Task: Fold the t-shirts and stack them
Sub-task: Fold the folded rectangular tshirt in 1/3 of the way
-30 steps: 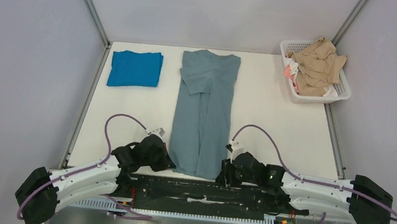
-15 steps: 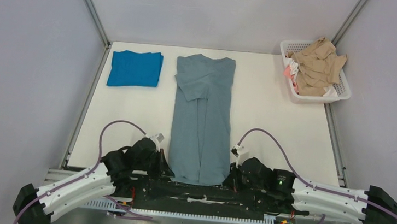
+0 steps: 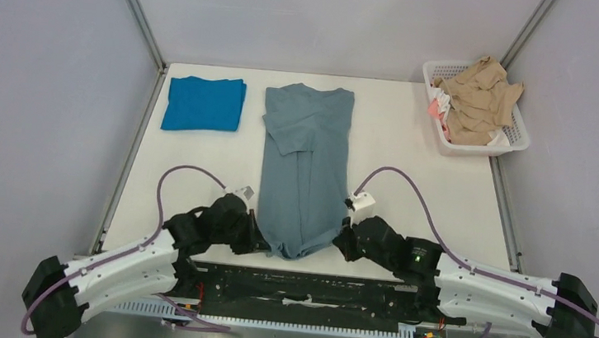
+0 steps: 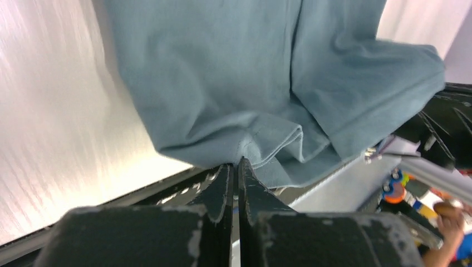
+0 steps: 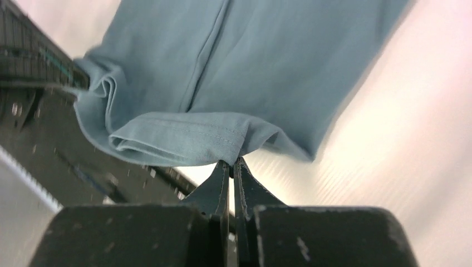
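Observation:
A slate grey-blue t-shirt (image 3: 305, 161) lies lengthwise down the middle of the table, sides folded in, collar at the far end. My left gripper (image 3: 260, 244) is shut on its near left hem corner (image 4: 245, 153), and my right gripper (image 3: 339, 241) is shut on the near right hem corner (image 5: 234, 146). The hem bunches and sags between them, lifted off the table. A bright cobalt blue t-shirt (image 3: 203, 103) rests folded at the far left.
A white lattice basket (image 3: 515, 136) holding beige and pink cloth stands at the far right corner. The black base rail (image 3: 309, 290) runs along the near edge under the hem. Metal frame posts (image 3: 137, 8) rise at the table's far corners.
The right gripper has shut on the right hem corner. Both grippers have drawn the near hem up, bunching it; the shirt has slid slightly to the left.

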Robot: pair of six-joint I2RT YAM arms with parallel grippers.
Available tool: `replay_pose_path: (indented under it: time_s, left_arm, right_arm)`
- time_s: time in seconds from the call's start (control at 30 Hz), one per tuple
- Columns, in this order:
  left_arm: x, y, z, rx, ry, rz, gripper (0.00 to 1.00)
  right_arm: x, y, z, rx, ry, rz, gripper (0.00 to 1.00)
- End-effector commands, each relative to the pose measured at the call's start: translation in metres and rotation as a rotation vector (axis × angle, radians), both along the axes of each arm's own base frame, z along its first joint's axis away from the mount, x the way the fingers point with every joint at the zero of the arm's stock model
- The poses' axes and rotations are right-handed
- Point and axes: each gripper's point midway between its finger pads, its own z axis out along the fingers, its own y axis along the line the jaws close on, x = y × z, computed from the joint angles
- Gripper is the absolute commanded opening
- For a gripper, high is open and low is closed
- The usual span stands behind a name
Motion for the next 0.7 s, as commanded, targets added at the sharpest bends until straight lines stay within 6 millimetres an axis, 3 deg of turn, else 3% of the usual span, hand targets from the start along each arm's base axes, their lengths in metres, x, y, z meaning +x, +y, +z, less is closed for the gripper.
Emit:
replay_pose_path:
  time_s: [0.0, 0.17, 0.3, 0.47, 0.67]
  left_arm:
    - [0.070, -0.010, 0.036, 0.114, -0.216, 0.103, 0.02]
    - [0.118, -0.003, 0.047, 0.247, -0.263, 0.219, 0.02]
    - [0.152, 0.006, 0.063, 0.297, -0.301, 0.277, 0.02]
    - [0.190, 0.011, 0.076, 0.285, -0.337, 0.319, 0.02]
    - [0.234, 0.016, 0.079, 0.286, -0.339, 0.340, 0.02]
  right_arm:
    - [0.065, -0.001, 0.045, 0.038, -0.196, -0.176, 0.00]
    - [0.115, 0.001, 0.080, 0.095, -0.308, -0.260, 0.00]
    - [0.144, -0.002, 0.094, 0.078, -0.365, -0.313, 0.00]
    - [0.174, 0.006, 0.107, 0.079, -0.401, -0.302, 0.00]
    - [0.208, 0.008, 0.108, 0.053, -0.409, -0.312, 0.00]
